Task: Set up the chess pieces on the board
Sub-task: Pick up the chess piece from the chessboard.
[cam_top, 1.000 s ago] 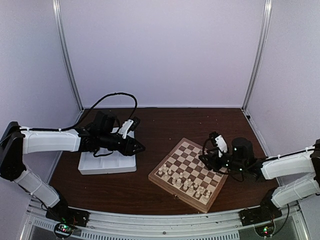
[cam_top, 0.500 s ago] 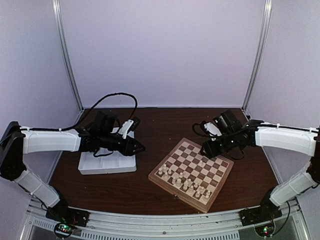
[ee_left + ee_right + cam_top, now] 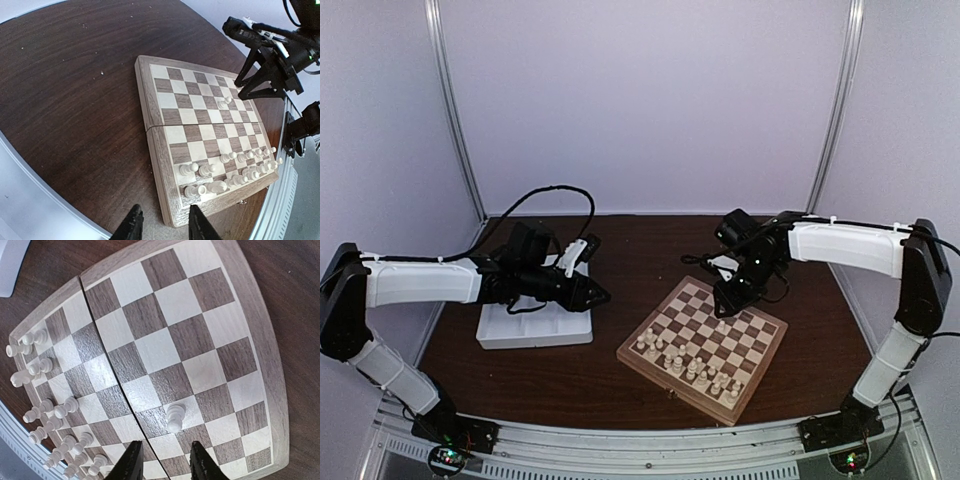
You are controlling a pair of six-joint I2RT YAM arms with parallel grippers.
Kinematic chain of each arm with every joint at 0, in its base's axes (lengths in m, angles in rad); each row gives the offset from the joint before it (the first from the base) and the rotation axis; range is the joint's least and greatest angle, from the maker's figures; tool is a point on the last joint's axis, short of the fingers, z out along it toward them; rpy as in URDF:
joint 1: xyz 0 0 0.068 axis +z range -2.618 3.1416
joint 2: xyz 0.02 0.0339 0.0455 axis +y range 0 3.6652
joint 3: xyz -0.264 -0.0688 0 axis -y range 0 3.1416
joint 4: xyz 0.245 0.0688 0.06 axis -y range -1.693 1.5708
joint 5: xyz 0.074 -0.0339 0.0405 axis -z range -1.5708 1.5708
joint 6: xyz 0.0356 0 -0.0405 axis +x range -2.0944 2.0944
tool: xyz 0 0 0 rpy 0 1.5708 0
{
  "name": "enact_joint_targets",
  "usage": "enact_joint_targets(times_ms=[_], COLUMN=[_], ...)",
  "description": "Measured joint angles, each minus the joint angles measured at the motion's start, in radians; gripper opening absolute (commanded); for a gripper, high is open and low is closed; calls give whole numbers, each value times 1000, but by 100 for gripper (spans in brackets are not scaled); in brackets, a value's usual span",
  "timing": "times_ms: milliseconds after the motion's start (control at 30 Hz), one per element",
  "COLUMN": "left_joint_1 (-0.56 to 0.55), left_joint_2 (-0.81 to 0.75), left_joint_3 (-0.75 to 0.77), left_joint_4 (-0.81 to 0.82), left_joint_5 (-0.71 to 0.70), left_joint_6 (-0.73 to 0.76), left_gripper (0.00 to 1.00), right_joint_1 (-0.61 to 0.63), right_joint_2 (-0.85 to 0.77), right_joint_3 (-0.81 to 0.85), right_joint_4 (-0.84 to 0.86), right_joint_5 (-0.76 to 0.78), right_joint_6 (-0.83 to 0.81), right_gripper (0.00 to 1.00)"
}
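The board (image 3: 757,362) lies angled at centre right. Several cream-white chess pieces (image 3: 692,366) stand in two rows along its near-left edge. One lone white pawn (image 3: 723,326) stands mid-board, and also shows in the left wrist view (image 3: 223,103) and the right wrist view (image 3: 174,417). My right gripper (image 3: 721,306) hovers above the board's far half, open and empty, with the pawn just ahead of its fingertips (image 3: 131,463). My left gripper (image 3: 601,295) is open and empty over the tray's right edge. In the left wrist view (image 3: 162,230) it looks across at the board (image 3: 152,100). No dark pieces show.
A white plastic tray (image 3: 534,331) sits at the left, partly covered by my left arm; its corner shows in the right wrist view (image 3: 9,265). A black cable (image 3: 550,192) loops behind it. Metal frame posts and purple walls enclose the dark wooden table (image 3: 650,245).
My right arm turned its gripper nearly in place over the board's far half, leaving the lone white pawn standing. My left arm has not moved.
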Motion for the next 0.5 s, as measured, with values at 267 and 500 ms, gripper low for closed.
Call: enact_joint_targets(times_ms=[267,500], left_joint_1=[0,0], left_joint_2=[0,0], left_joint_3=[0,0], left_joint_4=[0,0], left_joint_5=[0,0], left_joint_6=[0,0], left_gripper=[32,32], right_joint_1=[0,0], right_joint_2=[65,82], right_joint_3=[16,16], right_joint_4=[-56,-59], right_joint_5=[-12,-11], right_joint_6=[-11,-20], right_gripper=[30,29])
